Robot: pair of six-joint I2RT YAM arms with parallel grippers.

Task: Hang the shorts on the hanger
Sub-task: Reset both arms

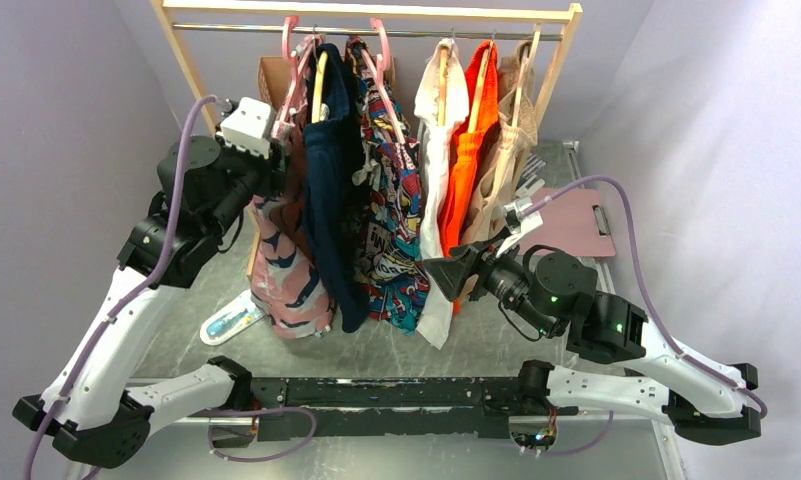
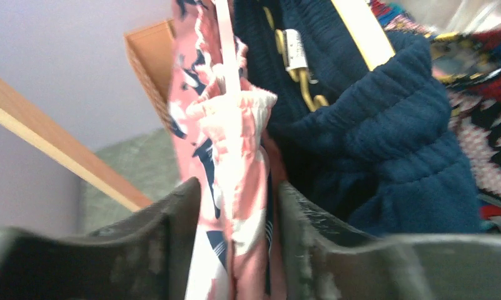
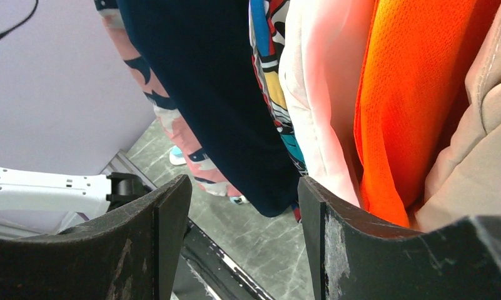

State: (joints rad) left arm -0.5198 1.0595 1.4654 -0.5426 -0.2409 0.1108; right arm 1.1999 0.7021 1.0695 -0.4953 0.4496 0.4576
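Top external: high over the near edge of the table point(image 1: 476, 350), facing down and forward onto the clothes rail point(image 1: 236, 28). Left wrist: very close, looking roughly level at the shorts point(image 2: 229, 156). Right wrist: lower, farther back, sharing shorts and navy garment point(image 3: 216, 94).

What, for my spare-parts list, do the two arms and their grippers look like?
Both the left arm and right arm have white shell links joined by black cylindrical joints. A lavender cable loops along each. The left wrist carries a white boxy housing; the right arm's joints show small green lights. The left gripper and right gripper have black, scuffed, wedge-shaped fingers.
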